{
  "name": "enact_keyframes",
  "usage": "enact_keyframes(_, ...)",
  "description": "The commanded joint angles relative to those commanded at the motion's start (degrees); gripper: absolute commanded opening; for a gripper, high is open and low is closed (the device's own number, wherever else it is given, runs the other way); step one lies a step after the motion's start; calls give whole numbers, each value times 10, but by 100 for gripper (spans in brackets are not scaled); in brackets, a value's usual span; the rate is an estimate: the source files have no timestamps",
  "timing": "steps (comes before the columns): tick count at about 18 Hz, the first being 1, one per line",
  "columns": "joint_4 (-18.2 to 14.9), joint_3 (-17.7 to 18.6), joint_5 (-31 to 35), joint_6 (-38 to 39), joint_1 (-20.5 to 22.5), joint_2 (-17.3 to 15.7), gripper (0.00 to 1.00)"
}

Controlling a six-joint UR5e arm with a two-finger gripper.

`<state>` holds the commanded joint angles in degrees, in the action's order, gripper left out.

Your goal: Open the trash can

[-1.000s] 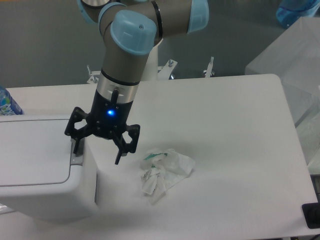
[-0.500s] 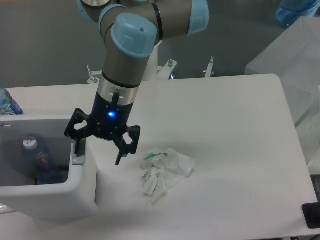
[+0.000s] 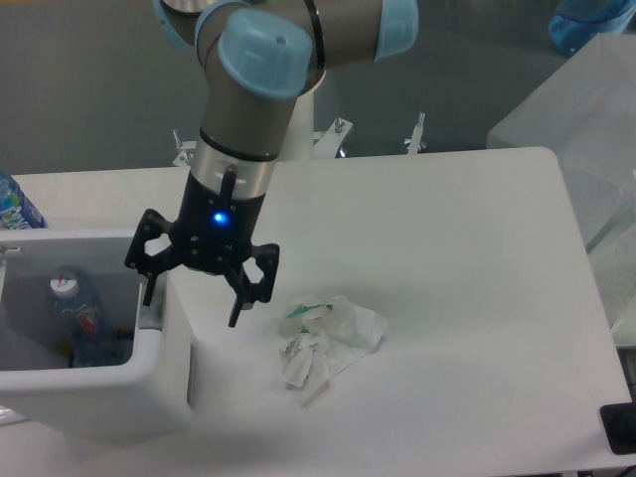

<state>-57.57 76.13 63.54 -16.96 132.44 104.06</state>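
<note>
The white boxy trash can (image 3: 149, 393) stands at the table's front left. Its lid is down out of sight and the inside shows, with a plastic bottle (image 3: 78, 306) lying in it. My gripper (image 3: 191, 311) hangs open and empty over the can's right rim. One fingertip is at the small grey tab on that rim, the other is outside the can over the table. I cannot tell whether the finger touches the tab.
A crumpled white-green wrapper (image 3: 326, 335) lies on the table right of the gripper. A blue-capped bottle (image 3: 15, 207) stands at the far left behind the can. Clear plastic sheeting (image 3: 586, 129) hangs at the right edge.
One second ago the flat white lid covered the can. It has dropped away and the inside with the bottle shows. The gripper has barely moved.
</note>
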Motion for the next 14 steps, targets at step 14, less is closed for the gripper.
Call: enact_keyframes(14, -33, 56, 182, -197, 88, -8, 100)
